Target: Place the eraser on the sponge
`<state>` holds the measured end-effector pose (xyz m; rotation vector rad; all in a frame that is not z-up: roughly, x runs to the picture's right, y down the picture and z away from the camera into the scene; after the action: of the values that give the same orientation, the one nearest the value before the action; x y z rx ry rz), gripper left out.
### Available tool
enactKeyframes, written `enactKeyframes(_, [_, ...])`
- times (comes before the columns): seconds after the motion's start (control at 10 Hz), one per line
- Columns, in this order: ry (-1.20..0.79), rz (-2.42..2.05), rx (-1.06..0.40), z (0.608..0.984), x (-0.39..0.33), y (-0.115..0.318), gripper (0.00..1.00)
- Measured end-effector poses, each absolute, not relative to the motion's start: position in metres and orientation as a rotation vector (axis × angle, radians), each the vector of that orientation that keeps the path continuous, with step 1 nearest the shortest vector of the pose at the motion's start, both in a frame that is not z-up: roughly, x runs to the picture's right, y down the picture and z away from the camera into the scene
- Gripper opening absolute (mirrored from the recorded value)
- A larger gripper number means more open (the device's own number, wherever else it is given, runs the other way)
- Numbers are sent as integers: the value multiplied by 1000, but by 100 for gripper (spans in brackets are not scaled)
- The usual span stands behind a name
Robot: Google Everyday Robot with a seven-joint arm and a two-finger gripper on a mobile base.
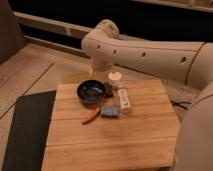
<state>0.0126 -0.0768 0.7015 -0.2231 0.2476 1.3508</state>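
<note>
A white oblong eraser lies on the wooden table, just right of a blue sponge and touching or nearly touching it. My arm bends over the table's far edge, and its forearm comes down behind a black bowl. A dark item sits low between the bowl and a white cup, a short way behind the eraser. I see nothing held in my gripper.
An orange-red stick-like item lies left of the sponge. A dark mat covers the floor at the table's left. My bulky upper arm fills the right side of the view.
</note>
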Motion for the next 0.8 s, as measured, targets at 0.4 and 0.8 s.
enactKeyframes(0.4, [365, 1472, -122, 733, 109, -107, 65])
enactKeyframes(0.8, [330, 1444, -147, 787, 118, -121, 65])
